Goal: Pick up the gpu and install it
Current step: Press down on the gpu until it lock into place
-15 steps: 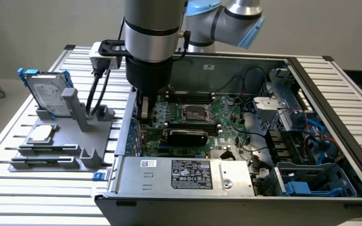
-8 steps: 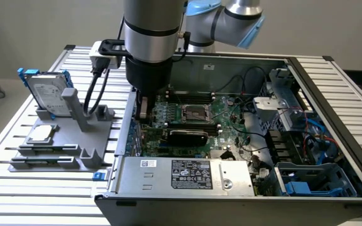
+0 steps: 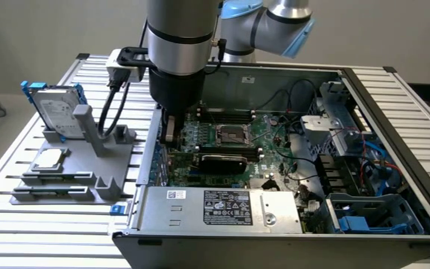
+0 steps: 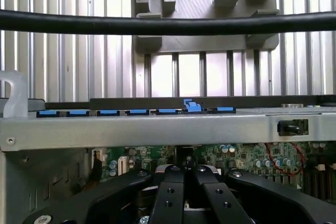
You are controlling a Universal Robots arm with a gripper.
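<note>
- Both fingers of the gripper (image 4: 184, 174) are pressed together, gripping nothing visible.
- Gripper (image 3: 172, 137) sits low inside the computer case (image 3: 394, 168), over the motherboard (image 3: 263, 140).
- GPU (image 3: 223, 162) stands upright on the motherboard, just beside the gripper.
- Grey holder (image 3: 88, 162) with hard drive (image 3: 54, 109) stands outside the case.

Green motherboard (image 3: 234, 140) inside a grey computer case (image 3: 275, 246); silver hard drive (image 3: 54, 109) with blue frame; grey holder (image 3: 88, 168); ribbed silver bench (image 3: 43, 235); black end effector (image 4: 184, 174).

hard drive (image 3: 53, 110) – upright in grey holder (image 3: 88, 168) | open computer case (image 3: 394, 84) – on slatted table (image 3: 20, 224)
</note>
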